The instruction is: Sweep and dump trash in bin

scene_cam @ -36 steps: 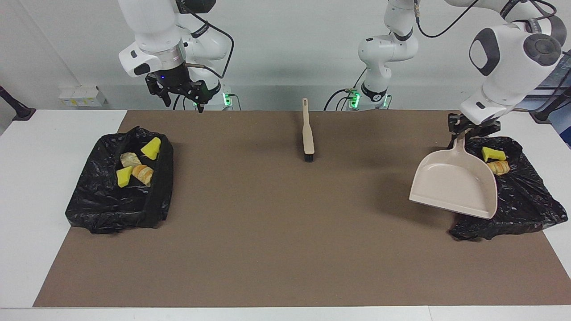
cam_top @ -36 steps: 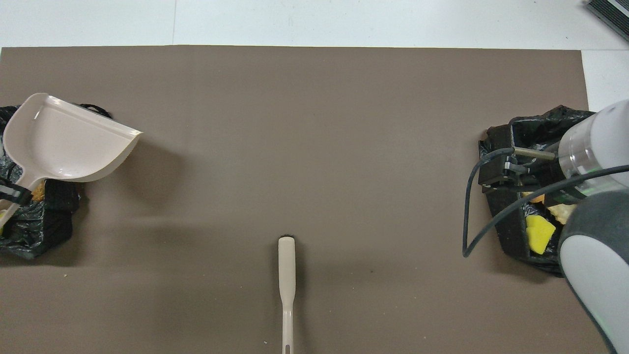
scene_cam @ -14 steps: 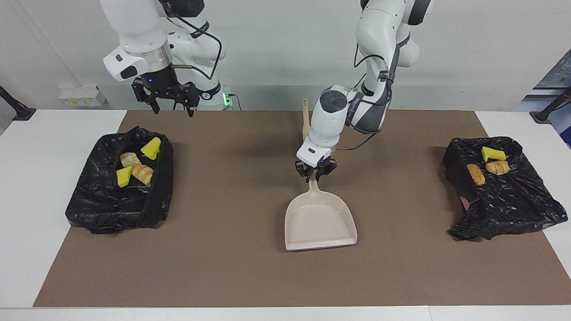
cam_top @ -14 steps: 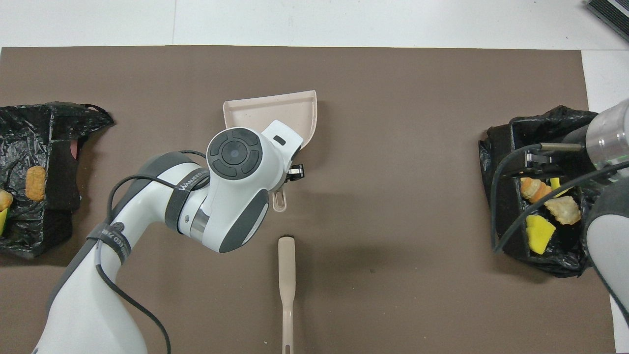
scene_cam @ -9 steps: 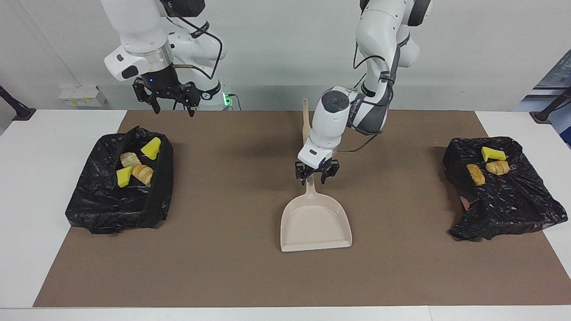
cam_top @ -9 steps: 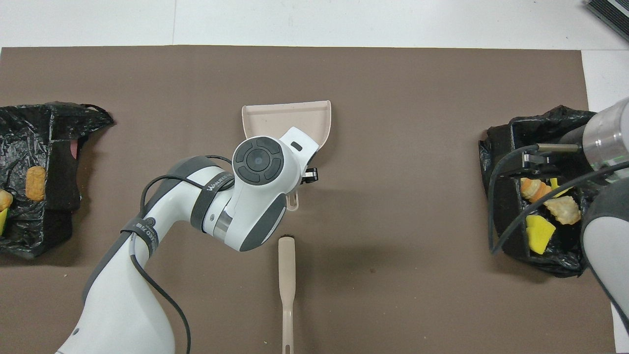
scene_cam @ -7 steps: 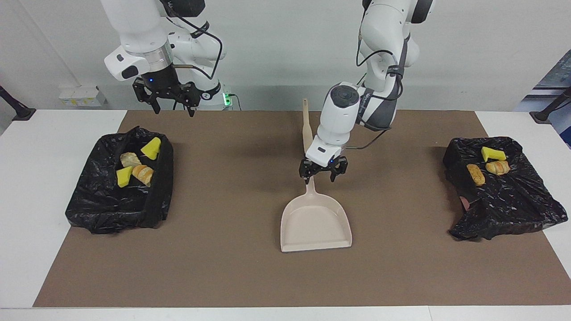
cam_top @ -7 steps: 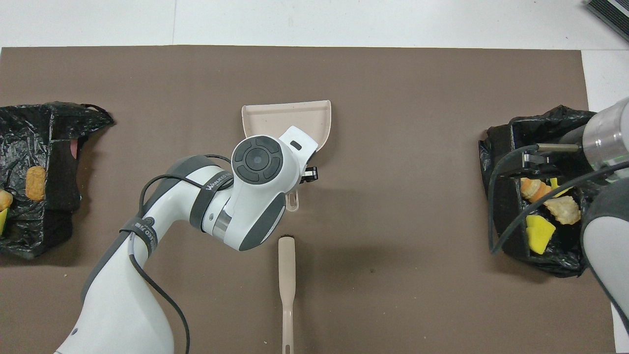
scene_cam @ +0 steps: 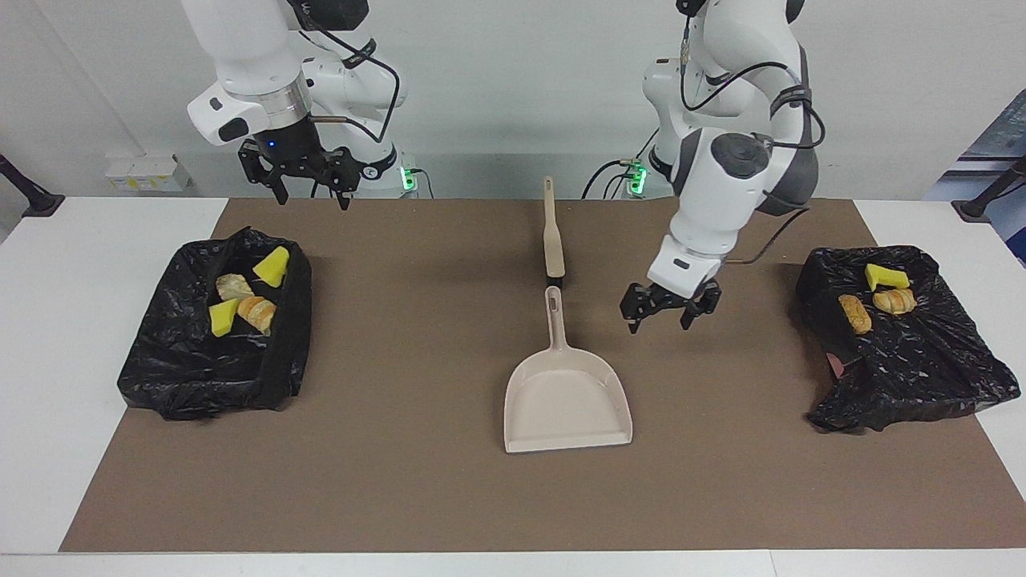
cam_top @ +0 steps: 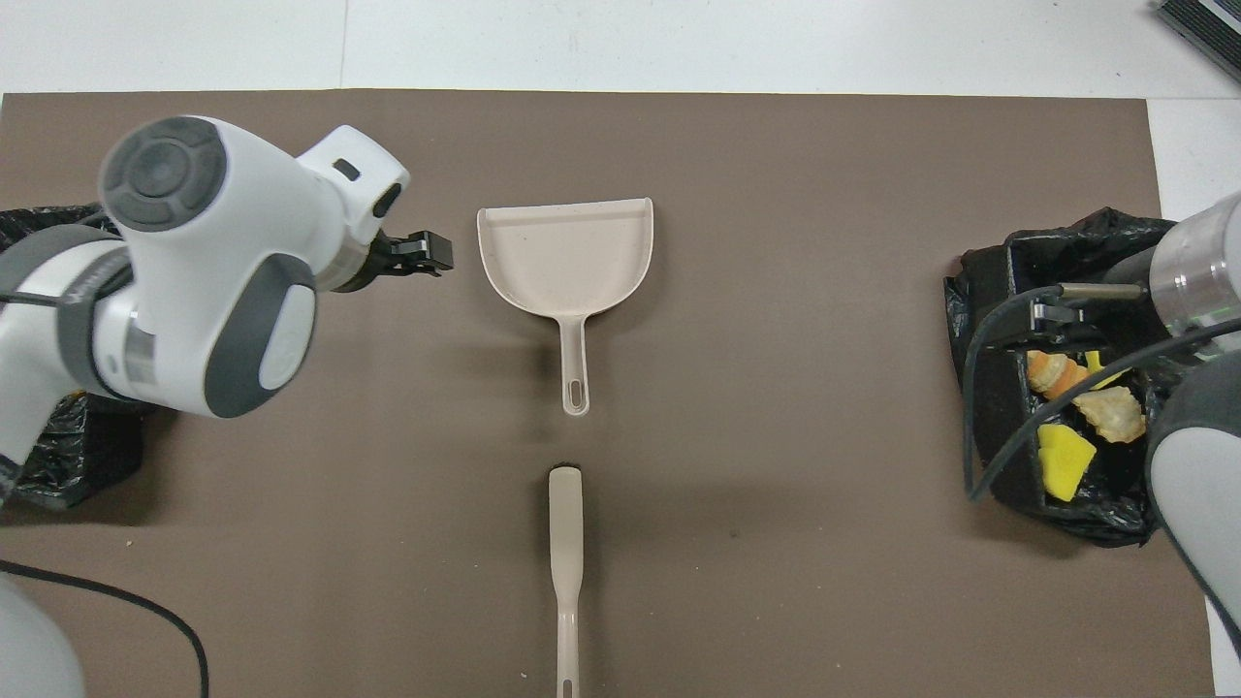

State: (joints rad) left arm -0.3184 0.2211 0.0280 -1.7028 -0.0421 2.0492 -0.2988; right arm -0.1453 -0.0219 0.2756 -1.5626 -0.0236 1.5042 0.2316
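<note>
Beige dustpan lies flat mid-mat, left pincer wide up to its left, right pincer wide.

— Where is the facing camera sitting?
— High across the desk, looking back at both robot bases and taking in the whole brown mat from some way off.
— And the overhead one?
— It is hanging above the robots' own end, pointing forward and steeply down, framing the mat closer in.
— What are both views sharing?
— The dustpan, the brush and the two black bins, seen half a turn apart.
</note>
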